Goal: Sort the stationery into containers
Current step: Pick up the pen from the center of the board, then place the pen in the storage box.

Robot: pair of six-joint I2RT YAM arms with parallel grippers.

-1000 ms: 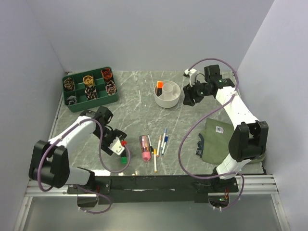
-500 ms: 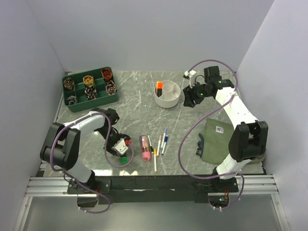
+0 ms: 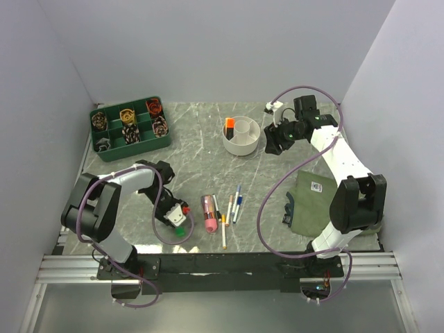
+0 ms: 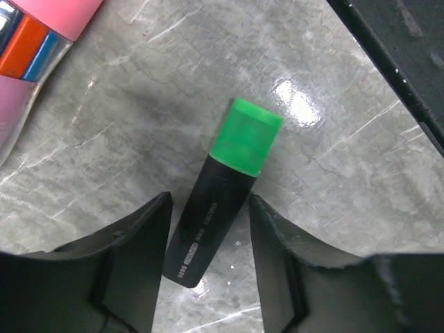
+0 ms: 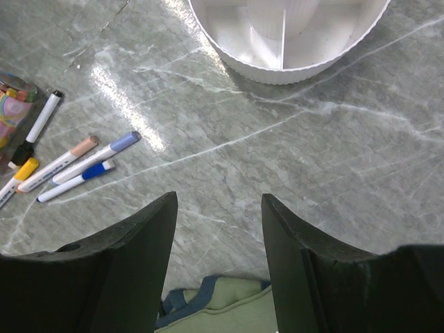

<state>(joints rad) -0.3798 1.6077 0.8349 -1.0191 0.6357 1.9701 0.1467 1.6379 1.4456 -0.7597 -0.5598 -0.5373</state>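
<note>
A green-capped black marker (image 4: 220, 208) lies on the table near the front edge; it also shows in the top view (image 3: 179, 232). My left gripper (image 4: 208, 202) is open, low over the table, with a finger on each side of the marker's black end. The pink, see-through pencil case lies just right of it, with several thin pens (image 3: 232, 205) beside that. The white round bowl (image 3: 242, 144) stands at the back middle with an orange-capped marker (image 3: 229, 125) in one compartment. My right gripper (image 3: 275, 139) is open and empty, right of the bowl (image 5: 277, 69).
A dark green compartment tray (image 3: 130, 128) with coiled bands stands at the back left. An olive-green cloth pouch (image 3: 314, 201) lies at the right, below my right gripper (image 5: 218, 208). Thin pens (image 5: 76, 163) lie left of it in the right wrist view.
My left gripper has moved toward the front edge and now straddles the green-capped marker; its arm has folded inward. The right arm has barely moved.
</note>
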